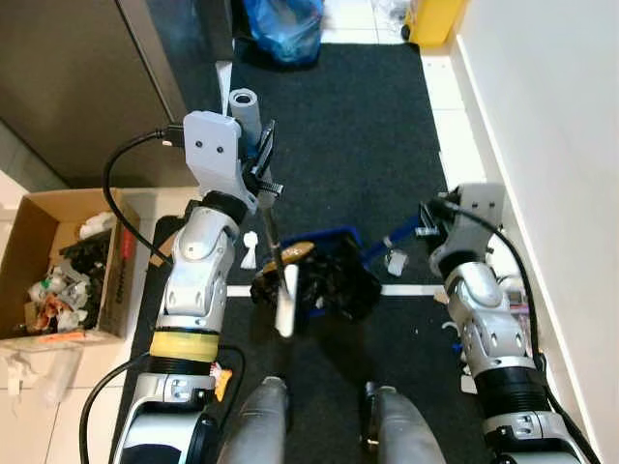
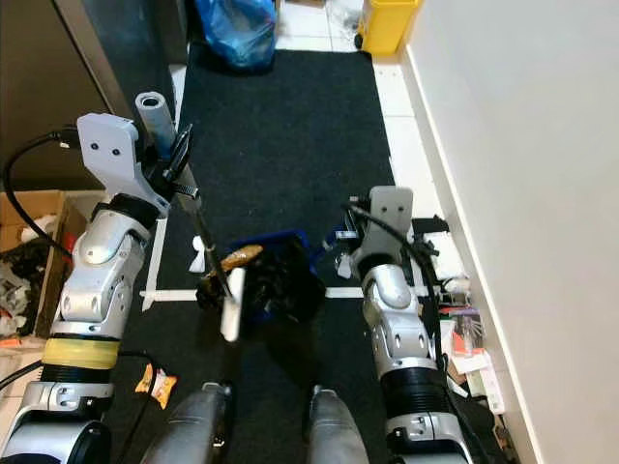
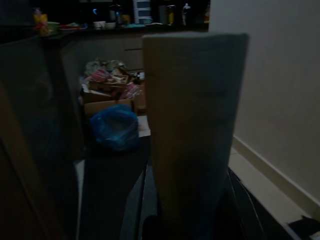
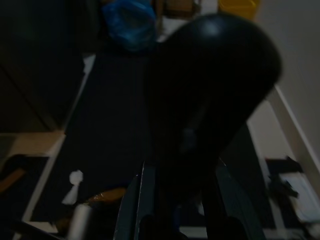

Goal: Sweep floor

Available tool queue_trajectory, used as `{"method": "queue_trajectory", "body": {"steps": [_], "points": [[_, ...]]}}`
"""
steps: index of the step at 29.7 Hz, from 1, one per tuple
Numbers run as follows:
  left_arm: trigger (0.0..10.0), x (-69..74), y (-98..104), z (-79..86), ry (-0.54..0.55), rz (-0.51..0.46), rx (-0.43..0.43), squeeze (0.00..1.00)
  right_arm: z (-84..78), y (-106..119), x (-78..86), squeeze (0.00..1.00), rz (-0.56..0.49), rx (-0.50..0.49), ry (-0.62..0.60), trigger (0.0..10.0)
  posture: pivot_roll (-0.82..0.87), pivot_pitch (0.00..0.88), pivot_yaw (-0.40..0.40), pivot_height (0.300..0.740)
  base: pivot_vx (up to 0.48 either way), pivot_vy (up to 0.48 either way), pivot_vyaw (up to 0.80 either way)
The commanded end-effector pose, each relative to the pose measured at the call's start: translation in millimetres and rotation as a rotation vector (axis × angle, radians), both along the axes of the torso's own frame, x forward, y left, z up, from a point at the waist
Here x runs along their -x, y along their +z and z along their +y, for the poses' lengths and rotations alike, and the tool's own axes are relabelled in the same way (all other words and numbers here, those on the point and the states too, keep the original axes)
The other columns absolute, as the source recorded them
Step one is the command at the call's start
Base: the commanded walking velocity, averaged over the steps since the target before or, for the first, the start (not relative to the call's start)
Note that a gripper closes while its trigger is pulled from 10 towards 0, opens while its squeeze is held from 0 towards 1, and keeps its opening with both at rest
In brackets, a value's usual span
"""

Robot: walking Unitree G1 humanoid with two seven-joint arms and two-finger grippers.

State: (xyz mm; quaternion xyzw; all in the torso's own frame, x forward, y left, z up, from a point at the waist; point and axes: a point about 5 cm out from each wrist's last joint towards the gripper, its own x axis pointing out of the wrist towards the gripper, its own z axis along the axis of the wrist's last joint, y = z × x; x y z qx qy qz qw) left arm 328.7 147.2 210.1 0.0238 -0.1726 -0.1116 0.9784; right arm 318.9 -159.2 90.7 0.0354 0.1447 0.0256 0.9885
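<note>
left gripper [image 1: 259,155]: raised high on the robot's left, its black fingers closed around the grey broom handle [image 1: 246,108], near the top end of it.
broom: the thin shaft runs down from the left gripper to the broom head [image 1: 286,300], a pale piece resting on the dark mat [image 1: 338,126] just before the dustpan.
right gripper [image 1: 418,230]: low on the robot's right, holding the blue handle of the dustpan; the right wrist view is dark and a round black shape blocks it, so i cannot tell how firm the fingers are.
dustpan [image 1: 329,271]: blue, lying on the mat between the two arms, already with dark rubbish and a brown piece [image 1: 290,254] in it.
loose rubbish: a small white scrap [image 1: 250,249] lies on the mat just beside the broom shaft, outside the pan.
risk 1: the white scrap is on the far side from the pan mouth, so i think a stroke may push it away and not inside.
risk 2: the pan looks full; a strong sweep or a tilt of the right arm may spill it back on the mat.
risk 3: the broom is held near its top only, so the head may twist or slide on the rough mat.
risk 4: the cardboard box [image 1: 60,266] on the left and the wall [image 1: 551,145] on the right are near, an elbow may hit them.
</note>
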Motion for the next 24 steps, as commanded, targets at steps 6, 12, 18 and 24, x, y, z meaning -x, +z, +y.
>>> {"method": "queue_trajectory", "body": {"steps": [6, 12, 18, 24], "points": [[10.0, 4.4, -6.1, 0.8, 0.041, 0.086, 0.042, 0.00, 0.0, 20.0, -6.8, 0.00, -0.125, -0.135, -0.047, 10.0, 0.13, 0.104, -0.025, 0.740, 0.000, 0.000, 0.00], [10.0, 4.9, -4.6, -1.7, 0.048, 0.094, 0.039, 0.00, 1.5, 25.4, -13.5, 0.00, -0.155, -0.155, -0.044, 10.0, 0.13, 0.094, -0.026, 0.740, 0.000, 0.000, 0.00], [10.0, 4.8, -1.8, -0.9, 0.069, 0.080, 0.014, 0.00, 0.0, 23.4, -13.9, 0.00, -0.151, -0.157, -0.051, 10.0, 0.13, 0.091, -0.027, 0.740, 0.000, 0.000, 0.00], [10.0, 6.4, -3.0, 1.0, 0.139, 0.064, -0.020, 0.00, 3.4, 24.1, -13.2, 0.00, -0.154, -0.162, -0.024, 10.0, 0.13, 0.092, -0.032, 0.740, 0.000, 0.000, 0.00]]}}
